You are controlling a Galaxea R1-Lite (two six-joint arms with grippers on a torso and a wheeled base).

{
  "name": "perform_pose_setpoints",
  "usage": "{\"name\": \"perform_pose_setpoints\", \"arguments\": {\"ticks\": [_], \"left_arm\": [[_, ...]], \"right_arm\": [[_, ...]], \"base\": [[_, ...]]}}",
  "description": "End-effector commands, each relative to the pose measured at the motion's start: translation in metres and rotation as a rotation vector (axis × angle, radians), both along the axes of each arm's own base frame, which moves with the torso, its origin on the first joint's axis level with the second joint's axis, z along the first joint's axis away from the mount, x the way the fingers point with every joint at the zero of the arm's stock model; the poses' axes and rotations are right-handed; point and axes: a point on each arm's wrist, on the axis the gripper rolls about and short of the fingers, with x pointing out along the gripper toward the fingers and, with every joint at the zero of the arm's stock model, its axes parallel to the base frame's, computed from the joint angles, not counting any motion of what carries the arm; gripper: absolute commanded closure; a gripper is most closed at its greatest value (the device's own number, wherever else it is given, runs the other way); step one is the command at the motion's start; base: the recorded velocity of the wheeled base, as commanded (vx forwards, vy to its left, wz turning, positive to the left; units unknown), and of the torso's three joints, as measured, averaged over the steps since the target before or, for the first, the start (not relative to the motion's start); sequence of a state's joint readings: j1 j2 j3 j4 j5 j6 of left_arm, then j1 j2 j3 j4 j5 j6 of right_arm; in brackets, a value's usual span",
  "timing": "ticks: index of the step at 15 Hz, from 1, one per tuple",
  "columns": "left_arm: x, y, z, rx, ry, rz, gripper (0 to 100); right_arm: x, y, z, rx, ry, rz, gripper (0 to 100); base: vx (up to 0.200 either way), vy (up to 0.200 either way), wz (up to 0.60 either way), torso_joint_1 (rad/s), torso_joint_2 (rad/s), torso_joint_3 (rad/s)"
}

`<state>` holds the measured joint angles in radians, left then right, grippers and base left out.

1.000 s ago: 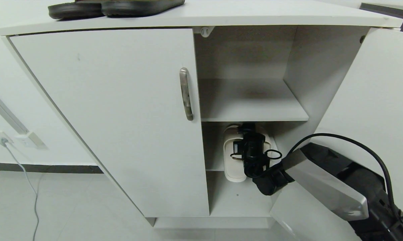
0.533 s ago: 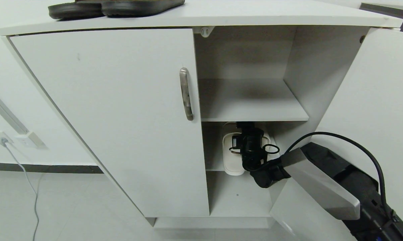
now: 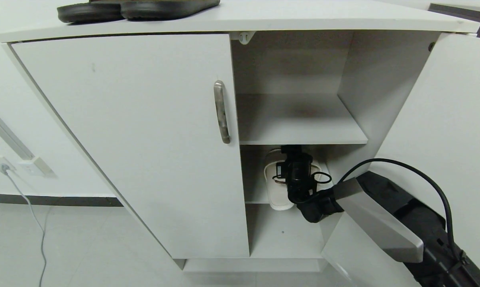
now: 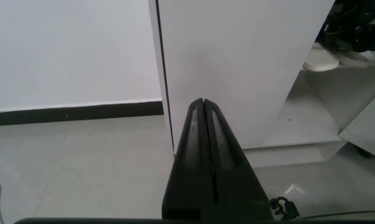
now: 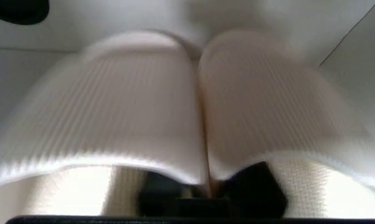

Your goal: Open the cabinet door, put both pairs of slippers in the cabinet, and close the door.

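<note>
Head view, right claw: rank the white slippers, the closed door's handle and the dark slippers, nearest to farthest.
1. White slippers: being released by the right claw, inside the cabinet's middle compartment.
2. Door handle: on the closed left door, up and to the left of the claw.
3. Dark slippers: on the cabinet top, towards its left end.

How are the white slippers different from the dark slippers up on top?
Colour: the white slippers are pale, the dark slippers nearly black. Place: the white slippers are inside the cabinet, below its upper shelf; the dark slippers lie on the cabinet's top. Hold: the right end effector is letting go of the white slippers, while nothing touches the dark slippers. Both are pairs, each lying side by side.
</note>
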<state>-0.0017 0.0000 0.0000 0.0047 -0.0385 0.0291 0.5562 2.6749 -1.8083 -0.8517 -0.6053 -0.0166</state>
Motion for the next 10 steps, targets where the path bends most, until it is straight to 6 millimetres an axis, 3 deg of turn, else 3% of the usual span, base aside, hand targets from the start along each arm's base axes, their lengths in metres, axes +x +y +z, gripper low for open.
{"name": "perform_pose_setpoints", "arguments": {"ticks": [1, 6, 10], "left_arm": [[0.0, 0.0, 0.0, 0.0, 0.001, 0.0, 100], [0.0, 0.0, 0.0, 0.0, 0.001, 0.0, 100], [0.0, 0.0, 0.0, 0.0, 0.001, 0.0, 100]], "right_arm": [[0.0, 0.0, -0.004, -0.006, 0.01, 0.0, 0], [-0.013, -0.002, 0.005, -0.008, 0.014, 0.002, 0], [-0.054, -0.004, 0.018, -0.016, 0.023, 0.041, 0]], "base": [[0.0, 0.0, 0.0, 0.0, 0.0, 0.0], [0.0, 0.0, 0.0, 0.0, 0.0, 0.0], [0.0, 0.0, 0.0, 0.0, 0.0, 0.0]]}}
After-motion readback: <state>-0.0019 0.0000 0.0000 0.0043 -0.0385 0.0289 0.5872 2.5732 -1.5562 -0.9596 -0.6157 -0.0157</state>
